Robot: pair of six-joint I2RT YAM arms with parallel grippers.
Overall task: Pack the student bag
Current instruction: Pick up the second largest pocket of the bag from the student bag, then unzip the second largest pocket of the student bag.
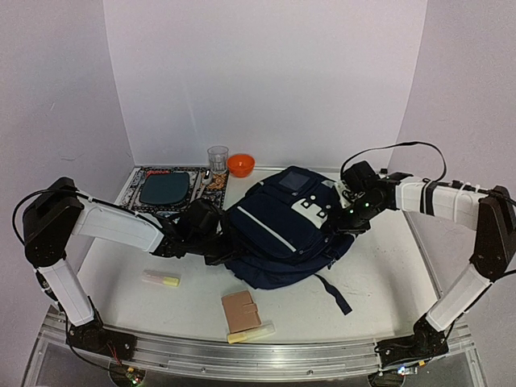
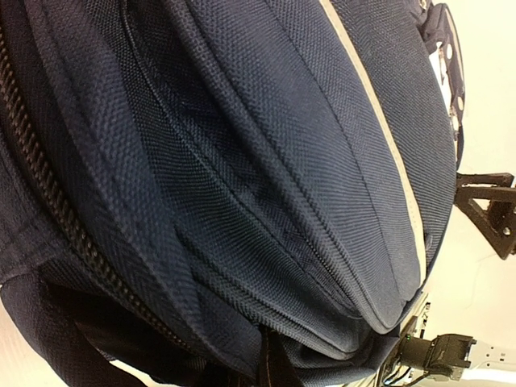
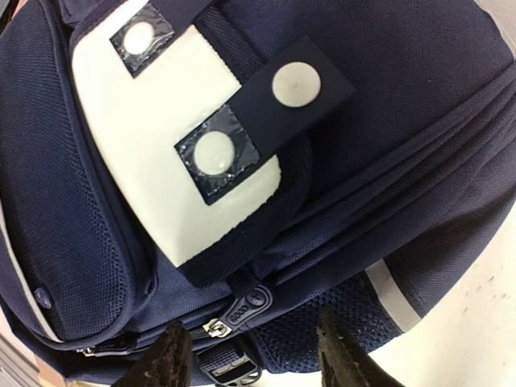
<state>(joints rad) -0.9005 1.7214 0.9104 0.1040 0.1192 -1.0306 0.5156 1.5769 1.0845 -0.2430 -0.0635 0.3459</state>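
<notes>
**A:** Where's the student bag?

**B:** Mid-table, lying on its back between the two arms, its front pockets facing up.

**A:** Has anything gone in?

**B:** I can't see anything inside. A yellow marker lies on the table to the bag's left. A small brown case and a second yellow marker sit near the front edge. All three are well apart from the bag.

**A:** Is the bag open?

**B:** It doesn't look it. In both wrist views the zip lines run closed as far as they show. I'd say packing has barely begun: the bag has to be opened, then the loose things put in and the zip closed.

**A:** And the grippers?

**B:** The right gripper is spread and holds nothing. Its fingers sit on either side of the zip pulls, just below the white buckle patch. The left gripper is pressed together at the bag's left edge. Its wrist camera shows mostly navy fabric, so I can't tell whether it's pinching any.
</notes>
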